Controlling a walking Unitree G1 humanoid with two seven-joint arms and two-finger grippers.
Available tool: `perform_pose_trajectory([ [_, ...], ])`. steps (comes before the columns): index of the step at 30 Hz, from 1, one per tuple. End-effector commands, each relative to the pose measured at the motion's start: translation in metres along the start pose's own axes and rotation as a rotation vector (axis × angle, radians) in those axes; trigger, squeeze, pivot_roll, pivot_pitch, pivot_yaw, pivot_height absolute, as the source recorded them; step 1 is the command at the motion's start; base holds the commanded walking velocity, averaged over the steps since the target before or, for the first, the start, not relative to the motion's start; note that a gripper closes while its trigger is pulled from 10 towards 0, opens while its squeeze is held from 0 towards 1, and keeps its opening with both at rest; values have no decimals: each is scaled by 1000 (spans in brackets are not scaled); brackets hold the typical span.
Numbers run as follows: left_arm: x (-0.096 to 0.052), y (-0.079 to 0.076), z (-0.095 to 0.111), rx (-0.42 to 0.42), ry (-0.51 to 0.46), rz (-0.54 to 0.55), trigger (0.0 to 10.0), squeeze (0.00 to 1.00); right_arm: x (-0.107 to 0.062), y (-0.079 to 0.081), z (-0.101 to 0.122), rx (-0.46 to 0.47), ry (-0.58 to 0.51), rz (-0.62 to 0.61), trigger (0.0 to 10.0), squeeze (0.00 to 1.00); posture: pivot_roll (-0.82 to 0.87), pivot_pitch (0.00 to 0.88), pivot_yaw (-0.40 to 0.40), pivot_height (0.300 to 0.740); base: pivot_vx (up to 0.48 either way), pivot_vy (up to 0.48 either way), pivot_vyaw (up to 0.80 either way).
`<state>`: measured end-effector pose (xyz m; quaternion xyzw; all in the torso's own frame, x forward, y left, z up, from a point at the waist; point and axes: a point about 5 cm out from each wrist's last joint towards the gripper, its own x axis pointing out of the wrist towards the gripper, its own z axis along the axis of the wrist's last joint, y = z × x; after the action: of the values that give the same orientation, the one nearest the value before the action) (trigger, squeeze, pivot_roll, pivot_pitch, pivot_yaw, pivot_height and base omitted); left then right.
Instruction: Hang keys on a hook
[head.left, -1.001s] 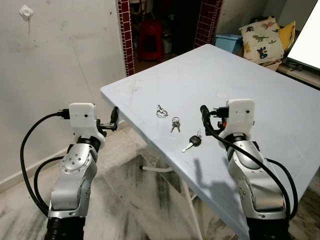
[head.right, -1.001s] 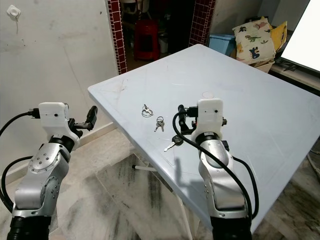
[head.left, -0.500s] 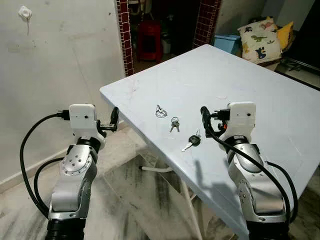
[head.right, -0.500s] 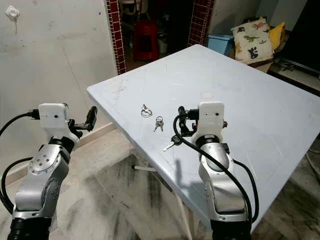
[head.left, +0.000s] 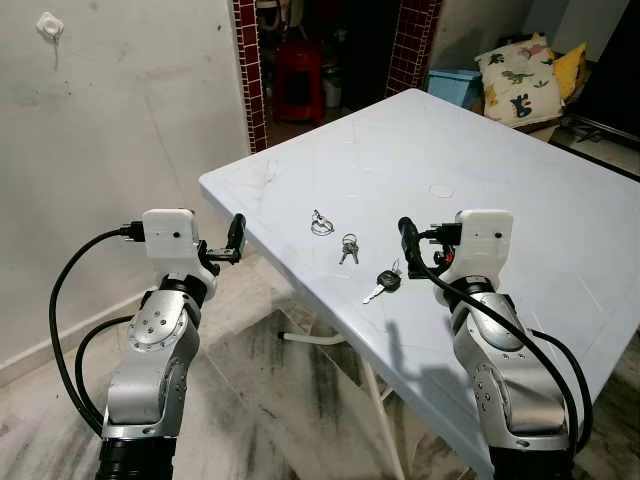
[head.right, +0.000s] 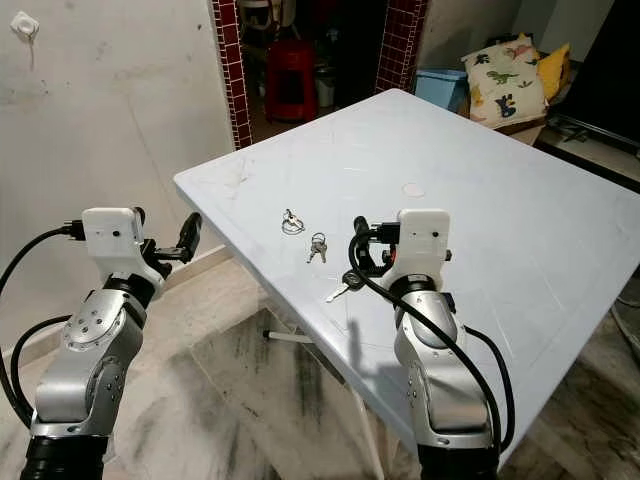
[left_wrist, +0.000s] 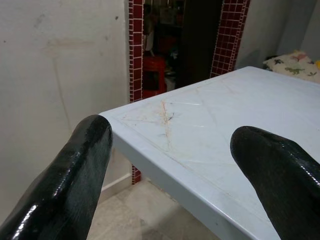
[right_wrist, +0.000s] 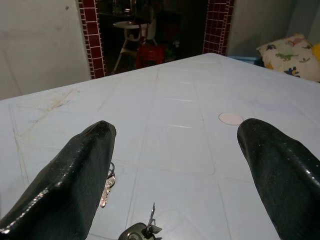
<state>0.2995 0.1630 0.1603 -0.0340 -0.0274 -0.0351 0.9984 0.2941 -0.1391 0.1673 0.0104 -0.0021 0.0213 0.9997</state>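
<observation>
Right gripper (head.left: 405, 235) spread wide over the black-headed key (head.left: 388, 281) on the table (head.left: 520, 190) — light, flat, slippery; pinch its chunky head — left gripper (head.left: 236, 235) parted too

The table (head.left: 520, 190) looks like pale blue plastic, smooth with a soft sheen and faint scratches near its left corner. The keys (head.left: 349, 247) are shiny metal; the near key (head.left: 384, 284) has a black plastic head. The floor (head.left: 270, 400) is veined, polished marble. The left gripper's fingers (left_wrist: 75, 185) are glossy black.
</observation>
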Motion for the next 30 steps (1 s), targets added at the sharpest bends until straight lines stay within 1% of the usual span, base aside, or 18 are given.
perform_pose_trajectory([
  [1, 1, -1, 3, -5, -15, -14, 10000, 1000, -1, -2, 2, 15, -2, -9, 10000, 1000, -70, 0, 1, 740, 0, 0, 0],
  [6, 0, -3, 2, -7, -11, -21, 10000, 1000, -1, -3, -1, 34, 11, -19, 10000, 1000, -69, 0, -1, 740, 0, 0, 0],
  [9, -1, -4, -2, 21, 8, -22, 10000, 1000, -1, -2, -3, 53, 25, -7, 10000, 1000, -66, 0, -2, 740, 0, 0, 0],
  [10, -1, -4, -3, 16, 10, -32, 10000, 0, -1, -1, -3, 48, 31, -4, 10000, 1000, -66, 0, -2, 740, 0, 0, 0],
  [11, -2, -5, -3, 13, 13, -39, 10000, 0, -1, -1, -3, 40, 34, -4, 10000, 1000, -66, 0, -1, 740, 0, 0, 0],
  [12, -3, -5, -3, 7, 10, -47, 471, 0, -1, 0, -4, 34, 39, -1, 10000, 337, -66, 0, -1, 740, 0, 0, 0],
  [13, -4, -6, -3, 1, 5, -54, 0, 0, -1, 1, -5, 30, 44, 2, 10000, 0, -66, 0, -1, 740, 0, 0, 0],
  [22, -4, -12, -2, -16, -2, -96, 0, 0, -1, 0, -7, 42, 54, 0, 10000, 0, -67, 0, 1, 740, 0, 0, 0],
  [30, -7, -12, -6, -15, 11, -101, 0, 0, -2, -1, -10, 57, 75, -4, 10000, 0, -65, 0, -2, 740, 0, 0, 0],
])
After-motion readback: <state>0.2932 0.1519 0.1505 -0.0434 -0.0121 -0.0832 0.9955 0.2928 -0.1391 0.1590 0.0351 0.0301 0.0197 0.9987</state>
